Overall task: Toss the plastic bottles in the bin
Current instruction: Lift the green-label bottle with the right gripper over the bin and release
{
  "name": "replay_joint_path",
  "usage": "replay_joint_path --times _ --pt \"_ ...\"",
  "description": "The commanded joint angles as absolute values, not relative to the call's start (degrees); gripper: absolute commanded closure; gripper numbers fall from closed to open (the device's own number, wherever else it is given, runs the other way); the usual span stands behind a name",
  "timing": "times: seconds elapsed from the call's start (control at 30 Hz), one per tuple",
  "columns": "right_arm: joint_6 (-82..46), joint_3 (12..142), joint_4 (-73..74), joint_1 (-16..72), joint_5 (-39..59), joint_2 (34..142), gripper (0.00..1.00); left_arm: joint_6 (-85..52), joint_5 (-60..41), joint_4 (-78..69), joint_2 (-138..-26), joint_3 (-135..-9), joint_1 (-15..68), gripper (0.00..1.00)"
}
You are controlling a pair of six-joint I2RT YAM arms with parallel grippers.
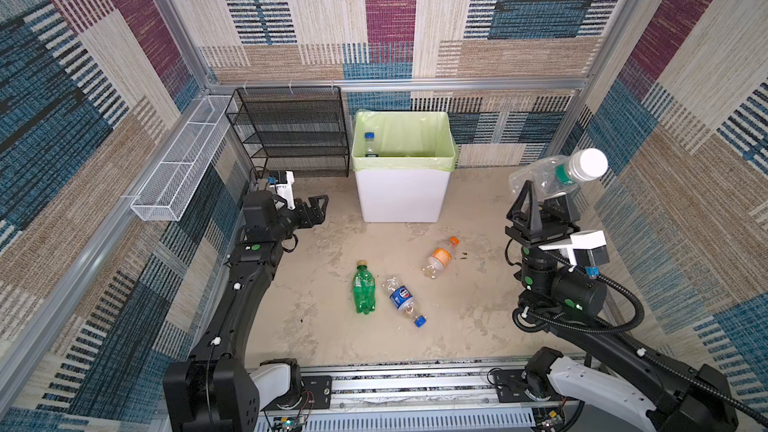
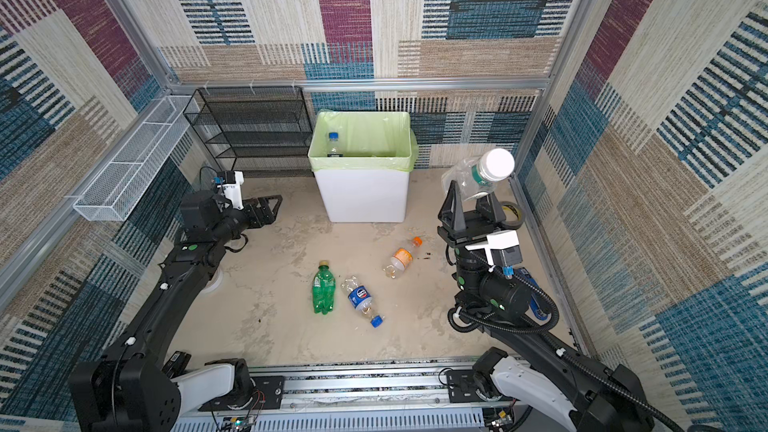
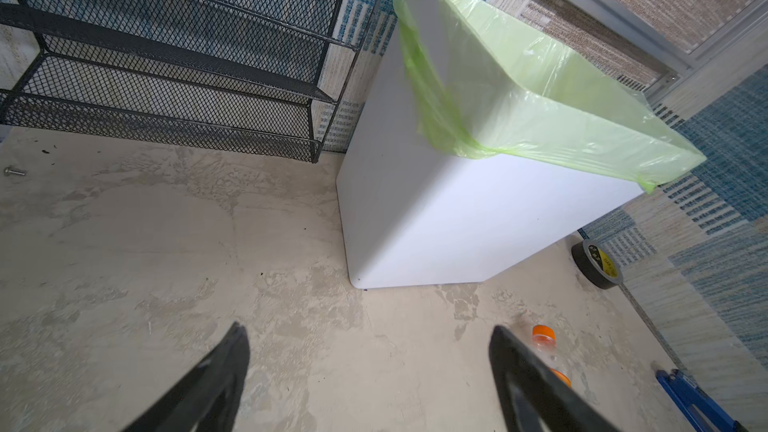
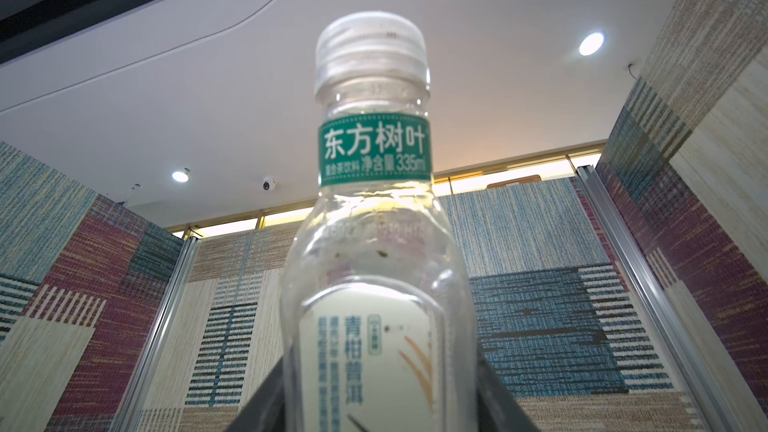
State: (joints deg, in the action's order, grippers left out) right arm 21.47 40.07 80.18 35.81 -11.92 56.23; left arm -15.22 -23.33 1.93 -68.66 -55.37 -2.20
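Three are lying on the floor (image 1: pixel 316 326), the green bottle (image 1: pixel 364 289), blue-labelled bottle (image 1: pixel 403 300) and orange-capped bottle (image 1: pixel 441 257), while a blue-capped bottle (image 1: pixel 369 144) is sitting in the bin (image 1: pixel 401 197) and the right gripper (image 1: pixel 546 191) is pinching a white-capped bottle (image 1: pixel 559 172) aloft beside it, the left gripper (image 1: pixel 316 203) hanging spread and empty.

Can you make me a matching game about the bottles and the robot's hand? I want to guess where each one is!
Things:
1. green bottle
2. white-capped bottle
3. orange-capped bottle
4. left gripper

Places or states:
A. held up in the right gripper
B. open and empty
C. lying on the floor beside the blue-labelled bottle
D. lying by itself, the floor bottle nearest the bin

Pairs: 1-C, 2-A, 3-D, 4-B
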Motion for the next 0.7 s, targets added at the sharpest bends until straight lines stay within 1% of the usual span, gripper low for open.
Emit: replay_joint_path --times 0.0,0.07,0.13,0.17,0.2,0.23,0.27,0.3,0.43,0.6,0.67 --pt "17.4 50.6 67.9 33.8 -12.2 62.4 0.45 -15.2 -24.5 -0.2 -68.5 -55.4 -2.2 0.09" --pt "12.2 62.5 52.5 31.4 -11.8 70.1 0.44 -15.3 -24.5 -0.1 -68.3 -55.4 -2.2 0.09" --pt "6.7 77.3 34.2 29.3 -9.3 79.8 0.42 -15.1 -24.0 0.0 -67.9 -55.3 -2.2 0.08" --pt "4.9 85.0 24.7 28.4 -6.2 84.6 0.38 -14.9 -24.0 0.2 -67.8 -55.3 -2.1 0.08" --pt "3.4 93.3 14.7 27.9 -4.2 89.9 0.32 -14.8 -23.9 0.5 -67.6 -55.5 -2.2 0.07" --pt "2.8 98.4 9.1 27.9 -3.7 93.2 0.22 -14.6 -24.0 0.8 -67.5 -55.8 -2.2 0.07" --pt "2.7 100.5 6.4 27.8 -1.6 95.2 0.08 -14.4 -24.0 1.2 -67.3 -55.9 -2.1 0.06" --pt "2.1 101.6 4.9 27.9 -1.1 96.3 0.01 -14.3 -23.8 1.2 -66.9 -55.9 -2.1 0.05" --pt "1.9 100.0 5.9 27.7 -4.0 95.1 0.01 -14.0 -23.2 1.3 -66.2 -55.7 -2.1 0.03" --pt "1.5 96.2 6.8 25.9 -6.8 89.5 0.01 -14.5 -24.1 1.4 -66.2 -56.2 -2.1 0.03" --pt "1.3 92.6 7.8 25.3 -8.5 86.2 0.01 -14.3 -23.7 1.4 -65.9 -56.1 -2.1 0.03"
